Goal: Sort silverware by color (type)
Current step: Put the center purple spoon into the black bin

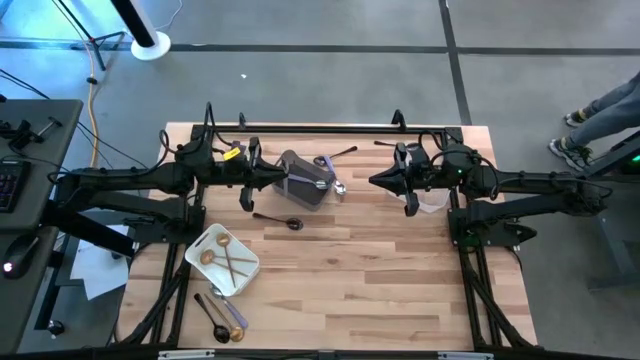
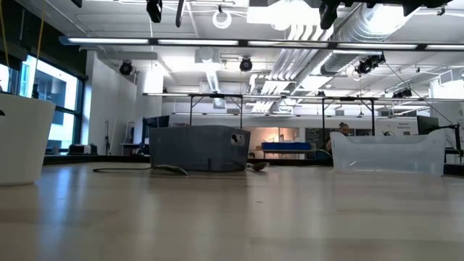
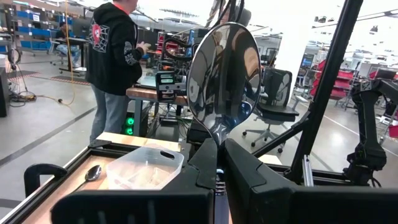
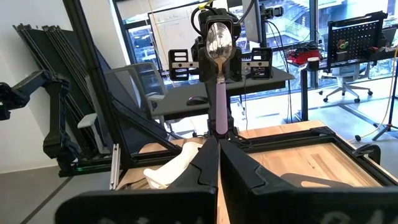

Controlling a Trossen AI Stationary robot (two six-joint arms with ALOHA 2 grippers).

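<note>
My left gripper (image 3: pixel 219 144) hangs over the grey bin (image 1: pixel 305 182) and is shut on a silver spoon (image 3: pixel 224 74) with a lilac handle. My right gripper (image 4: pixel 219 138) hangs beside the clear tub (image 1: pixel 430 197), shut and empty. The two grippers (image 1: pixel 283 180) (image 1: pixel 373 181) point at each other across the table's middle. More silverware lies about. Gold pieces lie in the white tray (image 1: pixel 243 272). Dark spoons (image 1: pixel 218 318) lie at the near left, and one dark spoon (image 1: pixel 280 220) lies in front of the bin. My left gripper pinches the silver spoon at its neck (image 3: pixel 217 138), just below the bowl, between its two fingers. The fingers come level from the table's left and the handle hangs below them. The bowl juts past the fingertips, clear of the table. My right gripper holds nothing between its two fingers. The fingers come level from the table's right. Nothing sticks out past the fingertips.
Slim pieces (image 1: pixel 342 153) (image 1: pixel 385 143) lie by the far edge, and a spoon (image 3: pixel 93 173) lies near the clear tub (image 3: pixel 146 168). A person (image 3: pixel 112 62) stands beyond the table. Another person's legs (image 1: pixel 600 120) show off its right side. Bare wood (image 1: pixel 370 280) spans the near middle.
</note>
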